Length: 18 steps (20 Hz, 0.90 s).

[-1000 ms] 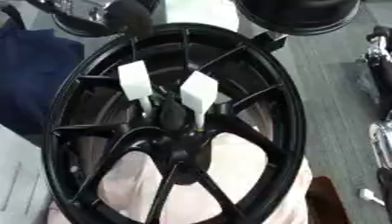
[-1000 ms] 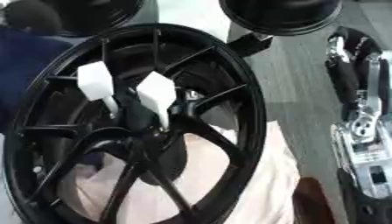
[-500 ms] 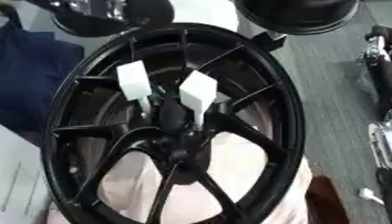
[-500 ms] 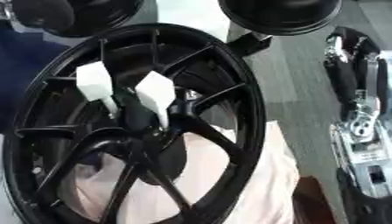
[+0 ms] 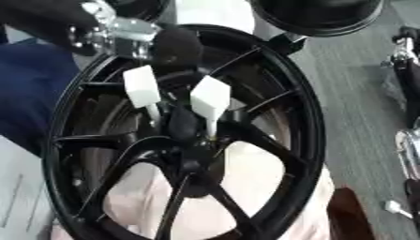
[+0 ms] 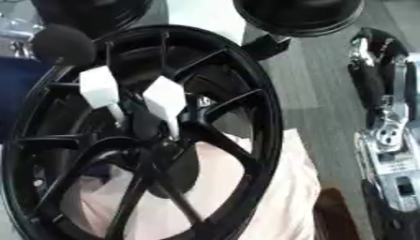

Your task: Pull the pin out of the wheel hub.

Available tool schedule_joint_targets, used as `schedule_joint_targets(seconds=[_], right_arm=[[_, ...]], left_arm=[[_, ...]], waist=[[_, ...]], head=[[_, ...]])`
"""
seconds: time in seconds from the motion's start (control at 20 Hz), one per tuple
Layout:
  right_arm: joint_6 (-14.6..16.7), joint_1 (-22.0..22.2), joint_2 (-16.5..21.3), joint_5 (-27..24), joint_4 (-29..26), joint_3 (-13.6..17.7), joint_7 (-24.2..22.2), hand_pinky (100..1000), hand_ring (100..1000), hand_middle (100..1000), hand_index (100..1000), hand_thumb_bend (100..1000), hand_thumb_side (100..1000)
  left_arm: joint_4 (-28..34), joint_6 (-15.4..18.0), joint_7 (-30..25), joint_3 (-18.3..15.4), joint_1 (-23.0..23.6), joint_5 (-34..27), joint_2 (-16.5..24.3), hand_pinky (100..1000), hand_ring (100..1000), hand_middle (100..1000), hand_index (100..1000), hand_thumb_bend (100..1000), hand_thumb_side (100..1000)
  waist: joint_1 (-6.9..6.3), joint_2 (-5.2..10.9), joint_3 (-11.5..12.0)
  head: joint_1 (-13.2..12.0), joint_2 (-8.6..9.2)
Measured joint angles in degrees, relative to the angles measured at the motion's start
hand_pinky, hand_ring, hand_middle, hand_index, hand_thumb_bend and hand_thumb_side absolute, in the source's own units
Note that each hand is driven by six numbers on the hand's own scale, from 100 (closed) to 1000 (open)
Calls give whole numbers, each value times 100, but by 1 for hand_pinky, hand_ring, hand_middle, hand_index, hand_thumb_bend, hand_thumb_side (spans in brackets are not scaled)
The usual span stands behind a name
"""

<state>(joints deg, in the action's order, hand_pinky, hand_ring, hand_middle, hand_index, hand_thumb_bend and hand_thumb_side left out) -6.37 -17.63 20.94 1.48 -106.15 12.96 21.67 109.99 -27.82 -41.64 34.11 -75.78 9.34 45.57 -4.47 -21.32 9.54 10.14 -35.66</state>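
Two white-tagged pins [image 5: 210,101] are sitting in the black wheel hub [image 5: 187,133], not pulled yet. Left robot hand [image 5: 168,47] is hovering just above them, grip unclear; right robot hand [image 6: 386,93] is idling alongside, fingers apparently relaxed.

Soft, even light, fairly bright, with no hard shadows. The blurred left hand [image 5: 123,35] is smeared by motion. Just below it, the two white flat tags [image 5: 176,96] glare, and the black spoked metal wheel [image 5: 271,154] loses detail.
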Motion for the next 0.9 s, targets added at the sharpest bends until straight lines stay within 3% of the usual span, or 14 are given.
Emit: schedule_joint_targets(seconds=[0.35, 0.5, 0.9], right_arm=[[-9, 0, 1, 0, 0, -29, -9, 809, 869, 690, 759, 100, 604], [-10, 0, 1, 0, 0, -31, -10, 809, 870, 691, 759, 100, 608], [-14, -7, 1, 0, 0, -38, -15, 809, 870, 691, 760, 100, 610]], left_arm=[[26, 217, -218, 24, 109, 233, 84, 872, 831, 769, 875, 724, 854], [-9, 253, -253, 35, 146, 303, 87, 881, 845, 792, 877, 710, 781], [-984, 478, -478, 327, 217, 934, -178, 887, 855, 810, 884, 705, 764]], waist=[[0, 0, 1], [0, -1, 1], [50, -11, -44]], head=[[0, 0], [-6, 0], [-98, -1]])
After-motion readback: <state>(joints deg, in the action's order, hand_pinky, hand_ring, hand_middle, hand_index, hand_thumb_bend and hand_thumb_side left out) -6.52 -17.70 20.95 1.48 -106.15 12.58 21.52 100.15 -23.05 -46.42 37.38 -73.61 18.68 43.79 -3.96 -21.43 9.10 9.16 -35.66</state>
